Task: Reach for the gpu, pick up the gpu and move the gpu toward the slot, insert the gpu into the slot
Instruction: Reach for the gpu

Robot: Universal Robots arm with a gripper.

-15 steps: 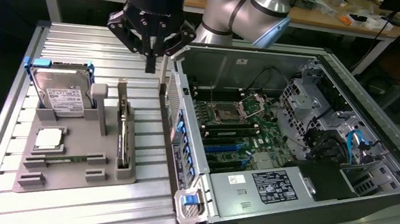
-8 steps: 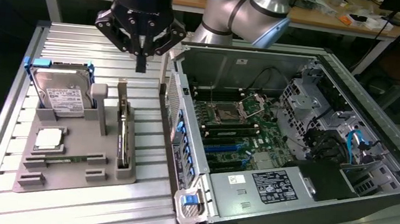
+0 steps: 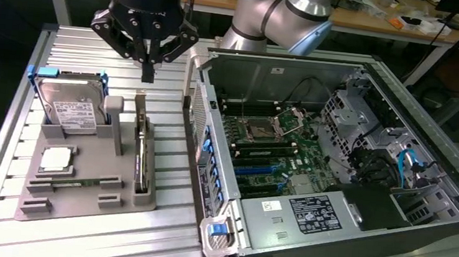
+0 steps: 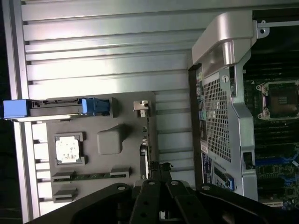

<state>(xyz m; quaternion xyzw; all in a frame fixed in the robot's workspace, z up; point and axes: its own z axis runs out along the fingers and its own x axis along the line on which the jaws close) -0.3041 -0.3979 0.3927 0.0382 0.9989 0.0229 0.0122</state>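
The claw (image 3: 147, 74) hangs shut, holding and touching nothing, with the gpu (image 3: 141, 158) at its six o'clock in the exterior view, upright and edge-on in the grey holder (image 3: 73, 202), its lower edge hidden, and the blue slot (image 3: 253, 167) at the gpu's three o'clock inside the case (image 3: 284, 71), hard to make out

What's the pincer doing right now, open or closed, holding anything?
Pincer: closed, holding nothing, hovering above the graphics card.

A robotics laboratory is suggested by the ribbed aluminium tabletop (image 3: 78, 240), the opened grey metal computer case (image 3: 268, 76) and the cluttered wooden workbenches (image 3: 363, 22) behind.
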